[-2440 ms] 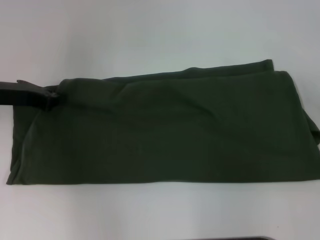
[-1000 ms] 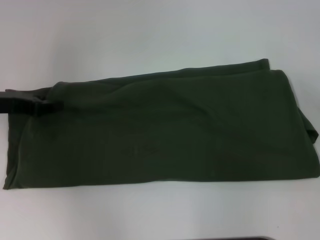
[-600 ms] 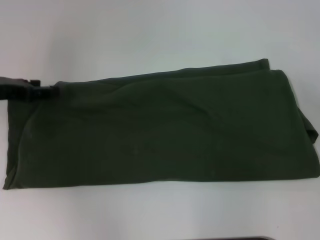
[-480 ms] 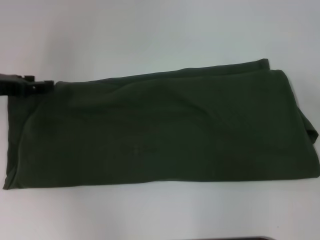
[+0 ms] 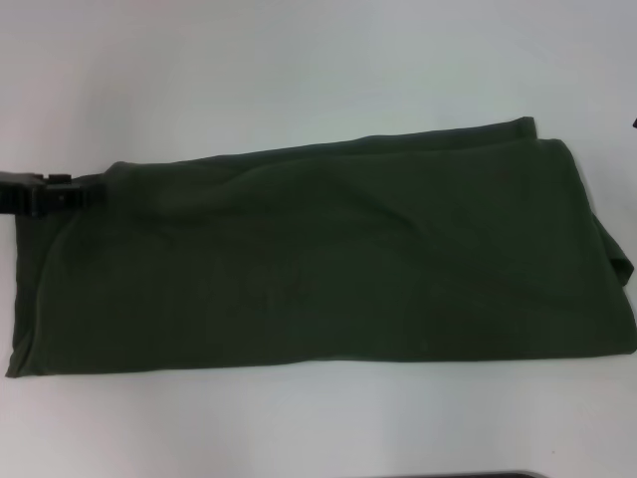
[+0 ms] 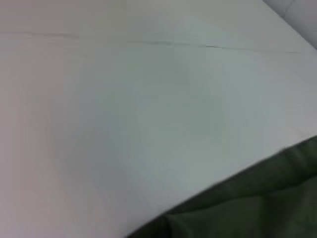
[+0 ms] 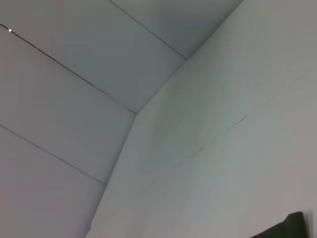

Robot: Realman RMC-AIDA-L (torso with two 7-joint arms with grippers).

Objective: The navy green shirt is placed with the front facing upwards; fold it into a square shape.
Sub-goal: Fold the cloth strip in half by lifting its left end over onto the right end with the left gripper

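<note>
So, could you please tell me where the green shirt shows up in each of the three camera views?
Head view: the shirt lies folded into a long band across the middle of the picture.
Left wrist view: only an edge of it shows in a corner.
Right wrist view: a small dark scrap at the frame's edge.
Shared landmark: the white table.

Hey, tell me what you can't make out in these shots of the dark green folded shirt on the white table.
- Left gripper, head view: dark against the dark olive-green cotton shirt at its far left corner; the frame edge cuts off the arm.
- Right gripper: only a dark sliver at the head view's right edge.
- Shirt's front: folded under, only plain cloth shows.
- Both wrist views show mostly bare pale surfaces and a corner of cloth.
</note>
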